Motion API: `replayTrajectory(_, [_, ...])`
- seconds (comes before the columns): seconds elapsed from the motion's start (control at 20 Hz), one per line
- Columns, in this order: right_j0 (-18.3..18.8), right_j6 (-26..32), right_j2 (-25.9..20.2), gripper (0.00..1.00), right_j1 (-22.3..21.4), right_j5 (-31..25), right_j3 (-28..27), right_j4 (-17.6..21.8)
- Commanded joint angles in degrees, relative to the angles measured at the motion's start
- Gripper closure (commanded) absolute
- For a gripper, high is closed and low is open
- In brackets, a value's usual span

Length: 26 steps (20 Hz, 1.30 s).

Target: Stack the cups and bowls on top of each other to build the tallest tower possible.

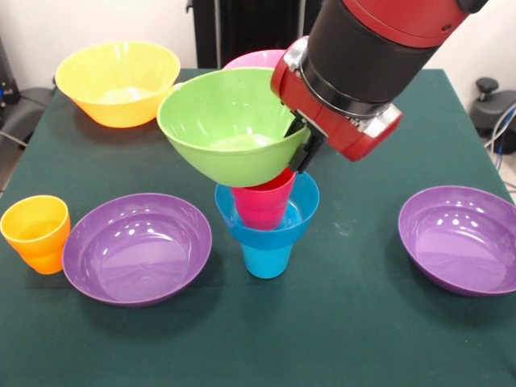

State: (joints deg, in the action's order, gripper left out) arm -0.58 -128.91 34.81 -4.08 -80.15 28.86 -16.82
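Front view, and the tower (267, 210) stands right in the middle of the frame on the dark green counter (355, 322). At the bottom is a blue cup (268, 260), upright on the counter. A small blue bowl (300, 218) sits in its mouth, and a red cup (263, 203) stands inside that bowl. On top is the lime green bowl (230, 121), tilted, its open side leaning toward the upper left of the frame and its base at the red cup's rim.

The red and black arm (371, 56) comes in from the upper right, and the claw (303, 143) is clamped on the green bowl's right-hand rim, one dark finger showing on the outside of the wall.

Moving outward: just behind the green bowl, a sliver of a pink bowl (256, 58) peeks out at top centre. An orange-yellow bowl (118, 82) sits in the upper left, well apart from the tower. In the lower left, a purple bowl (137, 247) lies just beside the blue cup, and an orange cup (35, 232) stands against that bowl's left edge. A second purple bowl (461, 239) rests at the right edge of the frame, well apart from everything else.
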Motion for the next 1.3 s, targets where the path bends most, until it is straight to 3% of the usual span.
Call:
replayTrajectory(0.05, [0.59,18.74,-6.82,1.0,-0.43,-0.33,2.17,5.31])
replayTrajectory(0.3, [0.01,18.13,-7.88,1.0,-1.14,0.25,3.67,6.07])
replayTrajectory(0.95, [0.51,16.96,-7.08,1.0,2.21,-5.85,-3.41,5.45])
replayTrajectory(1.3, [0.24,16.59,-7.02,1.0,2.15,-6.11,-3.14,5.48])
